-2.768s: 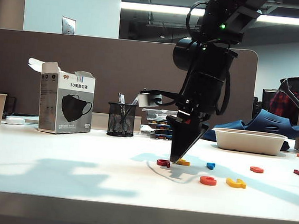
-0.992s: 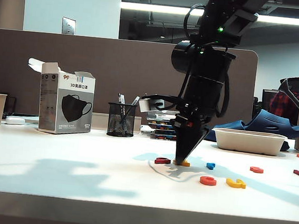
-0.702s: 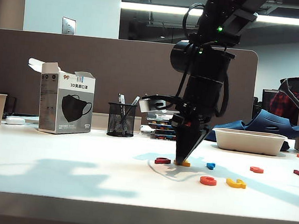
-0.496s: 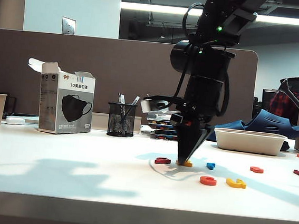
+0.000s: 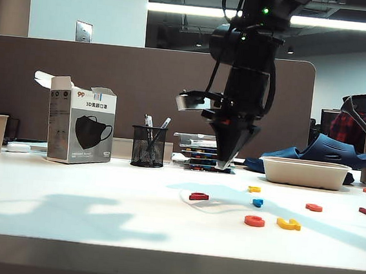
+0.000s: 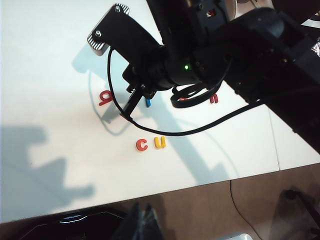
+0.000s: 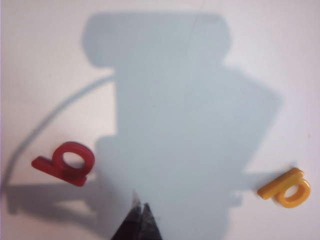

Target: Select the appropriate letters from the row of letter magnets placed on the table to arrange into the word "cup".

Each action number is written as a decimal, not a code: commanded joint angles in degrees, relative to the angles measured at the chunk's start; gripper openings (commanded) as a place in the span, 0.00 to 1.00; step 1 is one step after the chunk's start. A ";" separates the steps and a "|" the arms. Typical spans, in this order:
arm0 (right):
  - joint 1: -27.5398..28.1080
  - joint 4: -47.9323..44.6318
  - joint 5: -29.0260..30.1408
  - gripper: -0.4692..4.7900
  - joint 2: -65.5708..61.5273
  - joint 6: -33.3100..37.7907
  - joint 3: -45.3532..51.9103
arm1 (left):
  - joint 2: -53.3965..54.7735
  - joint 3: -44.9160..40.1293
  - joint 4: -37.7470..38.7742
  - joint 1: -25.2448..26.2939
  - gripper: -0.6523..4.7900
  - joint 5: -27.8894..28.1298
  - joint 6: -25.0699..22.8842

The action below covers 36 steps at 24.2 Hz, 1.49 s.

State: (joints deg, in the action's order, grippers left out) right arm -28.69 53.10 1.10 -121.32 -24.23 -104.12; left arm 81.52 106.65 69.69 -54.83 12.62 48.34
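White desk [image 5: 66, 210]: wide plain top carrying every letter.
Right hand [image 5: 224, 167]: raised clear of the desk, tips pointing down, fingers pressed together, nothing between them; in its own wrist view the tips [image 7: 140, 212] sit between two letters.
Left hand [image 6: 145, 220]: high over the front desk edge, looking down on the scene; only dark tips show at the frame border, shut on nothing.
Dark red letter [image 5: 198, 196]: flat, at 7 o'clock below the right hand.
Yellow p [image 5: 254, 189]: flat, at 4 o'clock from the right hand, just behind the blue letter [image 5: 258, 202].
Orange-red c [image 5: 254, 220] and yellow u [image 5: 289, 223]: side by side nearest the front edge.
Background: mesh pen cup [image 5: 148, 146], mask box [image 5: 80, 127].
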 commanded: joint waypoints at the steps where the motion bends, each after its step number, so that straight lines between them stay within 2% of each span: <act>1: -0.04 0.98 0.02 0.09 0.31 0.52 -2.25 | -0.15 0.17 -0.15 -0.02 0.11 0.22 0.11; 6: -0.04 1.16 -0.68 0.09 0.31 3.78 -6.93 | -0.13 0.17 -0.15 -0.02 0.11 0.24 0.11; 8: -0.04 0.48 -4.13 0.09 0.31 6.95 -7.72 | -0.15 0.17 -0.15 -0.02 0.11 0.24 0.11; 12: -0.02 0.90 -14.64 0.09 0.31 16.50 -7.91 | -0.15 0.17 -0.15 -0.02 0.11 0.22 0.11; 13: -0.02 1.33 -16.52 0.11 0.31 18.84 -7.91 | -0.15 0.17 -0.15 -0.02 0.11 0.22 0.11; 16: -0.02 2.32 -16.41 0.14 0.28 21.09 -8.28 | -0.15 0.17 -0.15 -0.02 0.11 0.24 0.11; 21: 0.66 5.66 -13.05 0.14 0.28 24.33 -11.37 | -0.15 0.17 -0.15 -0.02 0.11 0.22 0.11; 26: 3.37 10.43 -10.95 0.14 0.28 28.83 -17.99 | -0.15 0.17 -0.13 -0.02 0.11 0.24 0.11; 30: 6.71 13.90 -3.54 0.14 0.26 33.33 -23.23 | -0.15 0.17 -0.15 -0.02 0.11 0.22 0.11; 33: 8.33 14.40 -0.87 0.14 0.26 35.30 -24.50 | -0.15 0.17 -0.15 -0.02 0.11 0.22 0.11; 36: 9.90 14.67 -0.70 0.14 0.17 36.33 -24.68 | -0.15 0.17 -0.15 -0.02 0.11 0.22 0.11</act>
State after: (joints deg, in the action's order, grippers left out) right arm -19.09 67.64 0.10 -121.34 11.35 -128.60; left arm 81.52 106.65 69.67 -54.83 12.62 48.34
